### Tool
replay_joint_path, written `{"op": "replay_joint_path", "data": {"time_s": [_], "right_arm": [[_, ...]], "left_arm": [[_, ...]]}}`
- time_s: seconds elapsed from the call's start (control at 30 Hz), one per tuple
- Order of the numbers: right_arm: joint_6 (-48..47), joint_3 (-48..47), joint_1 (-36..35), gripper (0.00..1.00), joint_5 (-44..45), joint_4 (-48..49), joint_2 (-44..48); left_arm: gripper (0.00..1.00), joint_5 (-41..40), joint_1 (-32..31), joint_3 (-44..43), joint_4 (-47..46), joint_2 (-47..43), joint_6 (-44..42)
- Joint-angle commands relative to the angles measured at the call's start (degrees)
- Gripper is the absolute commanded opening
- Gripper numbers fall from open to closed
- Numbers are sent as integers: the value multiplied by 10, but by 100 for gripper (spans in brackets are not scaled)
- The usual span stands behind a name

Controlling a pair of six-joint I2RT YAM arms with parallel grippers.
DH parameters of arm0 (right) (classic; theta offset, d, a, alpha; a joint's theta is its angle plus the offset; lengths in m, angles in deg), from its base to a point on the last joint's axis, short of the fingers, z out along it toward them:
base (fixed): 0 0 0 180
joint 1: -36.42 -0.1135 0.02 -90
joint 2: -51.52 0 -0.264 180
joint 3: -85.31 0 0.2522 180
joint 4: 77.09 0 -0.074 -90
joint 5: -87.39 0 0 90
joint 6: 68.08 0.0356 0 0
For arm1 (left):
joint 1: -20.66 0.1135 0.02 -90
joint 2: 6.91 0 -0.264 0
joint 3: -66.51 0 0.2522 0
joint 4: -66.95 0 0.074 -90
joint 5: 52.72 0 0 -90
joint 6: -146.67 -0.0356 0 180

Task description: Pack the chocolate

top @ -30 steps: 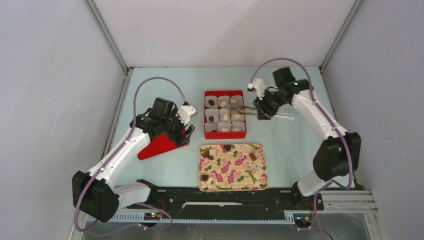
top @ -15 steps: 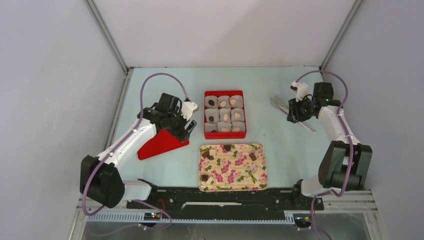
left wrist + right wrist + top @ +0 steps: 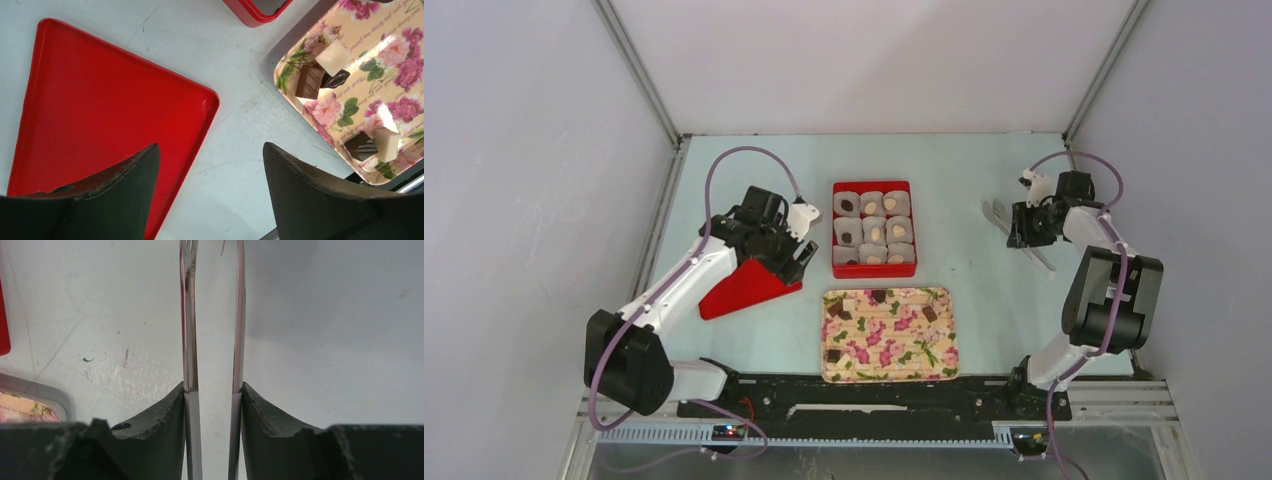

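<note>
Left gripper (image 3: 210, 150) jaws wide apart, pointing down — right gripper (image 3: 212, 387) pinches thin silver metal tongs (image 3: 188, 315) between its fingers, elbow folded.

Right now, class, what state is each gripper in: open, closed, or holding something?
Left gripper: open, holding nothing.
Right gripper: closed on the metal tongs.

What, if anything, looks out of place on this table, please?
Nothing looks spilled or damaged. The red lid lies askew beside the red box, under the open left pincer, and a few chocolates sit loose on the floral tray. The right pincer grips metal tongs.
</note>
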Motion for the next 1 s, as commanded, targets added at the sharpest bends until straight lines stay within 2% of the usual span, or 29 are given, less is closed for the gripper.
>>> {"op": "replay_joint_path", "data": {"time_s": [0.0, 0.27, 0.4, 0.53, 0.7, 0.77, 0.8, 0.83, 0.87, 0.97], "right_arm": [[9, -6, 2, 42, 4, 33, 1], [12, -19, 2, 44, 14, 16, -25], [14, -32, 0, 52, 30, -4, -53], [13, -49, 0, 54, 33, -27, -86], [15, -50, -1, 55, 31, -25, -74], [17, -55, -1, 65, 27, -34, -67], [19, -59, 0, 78, 24, -42, -63], [22, -61, 0, 95, 22, -49, -54], [25, -62, 1, 99, 18, -51, -44], [31, -61, 5, 100, 4, -57, -11]], "left_arm": [[81, 8, 2, -15, -10, -18, 2], [80, -6, 2, -14, -13, -14, -1], [80, -12, 2, -17, -11, -12, 0], [80, -19, 2, -15, -14, -13, 2], [81, -21, 2, -12, -17, -10, 3], [81, -23, 2, -12, -19, -10, 3], [80, -20, 2, -8, -25, -14, 2], [80, -16, 2, 1, -37, -23, -2], [81, -12, 2, 15, -56, -35, -6], [81, -2, 2, 58, -102, -56, -23]]}}
